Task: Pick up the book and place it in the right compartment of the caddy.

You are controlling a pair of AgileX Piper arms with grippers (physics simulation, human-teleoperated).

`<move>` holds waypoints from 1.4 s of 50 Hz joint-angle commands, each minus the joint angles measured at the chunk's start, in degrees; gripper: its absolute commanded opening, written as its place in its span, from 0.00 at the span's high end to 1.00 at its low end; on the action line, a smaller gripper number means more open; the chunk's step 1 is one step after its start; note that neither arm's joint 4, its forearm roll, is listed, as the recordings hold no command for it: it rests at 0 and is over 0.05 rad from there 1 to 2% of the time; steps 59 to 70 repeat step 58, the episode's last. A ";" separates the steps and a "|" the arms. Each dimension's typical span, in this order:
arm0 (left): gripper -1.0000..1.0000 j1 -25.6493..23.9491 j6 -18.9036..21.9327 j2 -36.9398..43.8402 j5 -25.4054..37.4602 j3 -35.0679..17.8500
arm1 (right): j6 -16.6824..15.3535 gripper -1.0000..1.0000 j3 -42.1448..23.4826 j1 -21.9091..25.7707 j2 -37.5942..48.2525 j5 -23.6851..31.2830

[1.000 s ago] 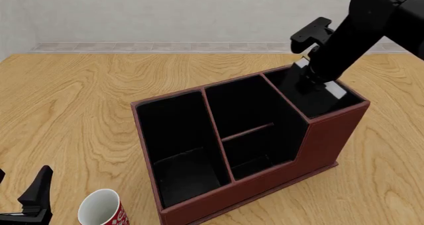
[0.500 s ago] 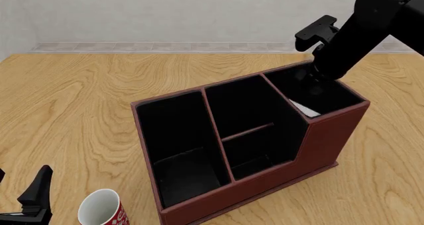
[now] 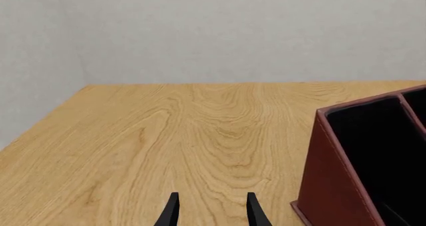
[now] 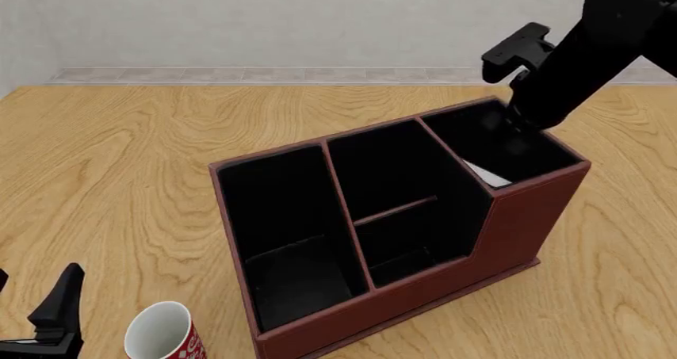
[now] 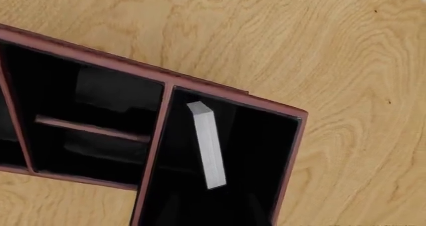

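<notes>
Right hand above caddy, grip state unclear; book inside right compartment, lying along its length

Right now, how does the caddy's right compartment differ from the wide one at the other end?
The right compartment is narrow with the tallest walls; the wide left compartment has a lower front wall. The right one holds the book, its white page edge showing inside; nothing shows in the left one. The right gripper hangs above the right one; the left one has nothing over it. Both are black-lined sections of the same reddish-brown caddy.
</notes>
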 commanded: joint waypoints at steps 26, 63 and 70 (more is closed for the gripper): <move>0.00 -0.69 0.50 0.00 1.93 -3.58 | -12.79 0.00 10.91 2.18 -19.80 0.00; 0.00 -0.89 1.36 0.01 4.28 -7.42 | -9.11 0.00 21.66 14.95 -43.98 -9.89; 0.00 -0.89 1.36 0.01 4.28 -7.42 | -9.11 0.00 21.66 14.95 -43.98 -9.89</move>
